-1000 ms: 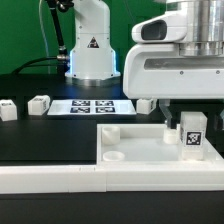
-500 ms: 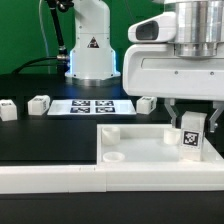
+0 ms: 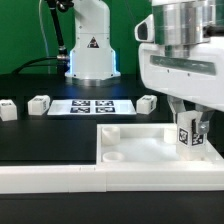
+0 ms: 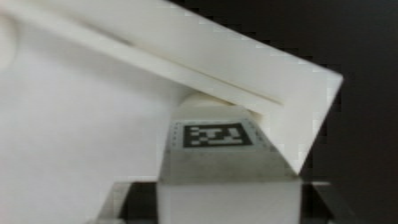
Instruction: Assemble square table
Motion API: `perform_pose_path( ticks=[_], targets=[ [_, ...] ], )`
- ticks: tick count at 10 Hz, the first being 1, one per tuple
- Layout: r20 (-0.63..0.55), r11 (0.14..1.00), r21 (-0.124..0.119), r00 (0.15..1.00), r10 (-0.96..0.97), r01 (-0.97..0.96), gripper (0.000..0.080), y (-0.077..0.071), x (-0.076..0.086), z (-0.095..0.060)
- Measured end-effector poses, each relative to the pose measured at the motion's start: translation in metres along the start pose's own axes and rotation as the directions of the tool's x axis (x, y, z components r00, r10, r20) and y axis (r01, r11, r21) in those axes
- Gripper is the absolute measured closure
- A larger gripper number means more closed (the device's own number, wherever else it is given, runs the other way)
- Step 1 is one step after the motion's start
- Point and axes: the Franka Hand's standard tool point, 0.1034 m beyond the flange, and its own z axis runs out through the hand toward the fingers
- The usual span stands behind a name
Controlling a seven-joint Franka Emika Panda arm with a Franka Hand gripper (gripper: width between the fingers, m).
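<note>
The white square table top [image 3: 140, 148] lies tray-like against the L-shaped wall, with round sockets showing at its left corners. My gripper [image 3: 188, 130] is shut on a short white leg [image 3: 187, 138] with a black-and-white tag and holds it upright at the top's corner on the exterior view's right. In the wrist view the leg [image 4: 217, 150] stands between my fingers [image 4: 135, 203], its end against the rimmed corner of the top [image 4: 107, 90]. Three more legs lie on the black table: two at the left [image 3: 8, 109] [image 3: 40, 103] and one behind the top [image 3: 147, 102].
The marker board [image 3: 92, 106] lies flat at the back centre. The long white L-shaped wall [image 3: 50, 180] runs along the front. The robot base [image 3: 90, 45] stands behind the marker board.
My hand has turned about its vertical axis with the leg in it; the arm housing has shifted toward the exterior view's left. The leg stays at the same corner.
</note>
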Motion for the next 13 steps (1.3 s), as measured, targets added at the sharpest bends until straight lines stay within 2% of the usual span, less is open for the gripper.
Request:
perform_pose_path(
  ticks=[4, 7, 9, 10, 11, 12, 13],
  targets=[
    [0.013, 0.969, 0.005, 0.969, 0.247, -0.247, 0.0508, -0.0002, -0.0021, 0.0008],
    [0.028, 0.862, 0.012, 0.861, 0.507, -0.508, 0.0508, -0.0022, -0.0029, 0.0004],
    [0.021, 0.85, 0.016, 0.851, 0.525, -0.526, 0.0508, -0.0023, -0.0032, 0.0],
    [0.025, 0.849, 0.014, 0.849, 0.527, -0.528, 0.0436, -0.0022, -0.0064, 0.0008],
    [0.026, 0.863, 0.014, 0.863, 0.504, -0.505, 0.03, -0.0021, -0.0073, 0.001],
    [0.026, 0.863, 0.014, 0.863, 0.504, -0.504, 0.03, -0.0021, -0.0074, 0.0011],
    [0.026, 0.865, 0.014, 0.865, 0.501, -0.502, 0.0183, -0.002, -0.0077, 0.0012]
  ],
)
